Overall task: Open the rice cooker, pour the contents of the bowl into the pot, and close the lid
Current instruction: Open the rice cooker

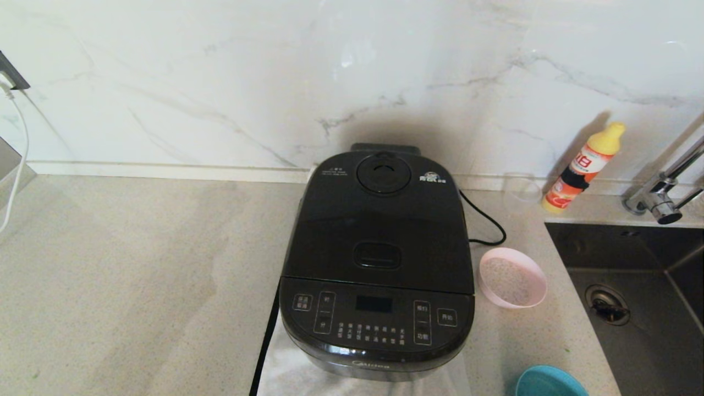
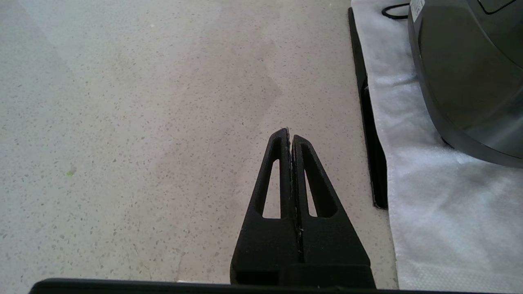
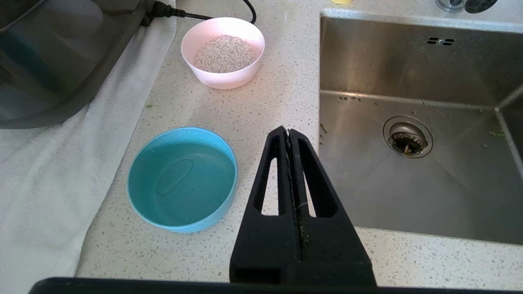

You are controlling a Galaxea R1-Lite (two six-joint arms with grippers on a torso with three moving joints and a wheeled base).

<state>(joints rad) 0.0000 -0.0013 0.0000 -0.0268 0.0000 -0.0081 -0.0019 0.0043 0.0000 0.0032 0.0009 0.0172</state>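
Observation:
The black rice cooker (image 1: pixel 377 308) stands mid-counter on a white cloth (image 2: pixel 445 196). Its lid (image 1: pixel 379 231) is down, so the pot is hidden. To the cooker's right sits a pink bowl (image 1: pixel 512 276) holding white rice, which also shows in the right wrist view as the pink bowl (image 3: pixel 223 52). A blue bowl (image 3: pixel 182 178) with water stands nearer the front edge. My left gripper (image 2: pixel 291 136) is shut and empty over bare counter left of the cooker. My right gripper (image 3: pixel 288 132) is shut and empty between the blue bowl and the sink. Neither gripper shows in the head view.
A steel sink (image 1: pixel 649 308) with a tap (image 1: pixel 660 192) lies at the right. A yellow-capped bottle (image 1: pixel 583 168) and a clear glass (image 1: pixel 521 190) stand by the wall. The cooker's cord (image 1: pixel 487 220) loops behind the pink bowl. A white cable (image 1: pixel 16 154) hangs at far left.

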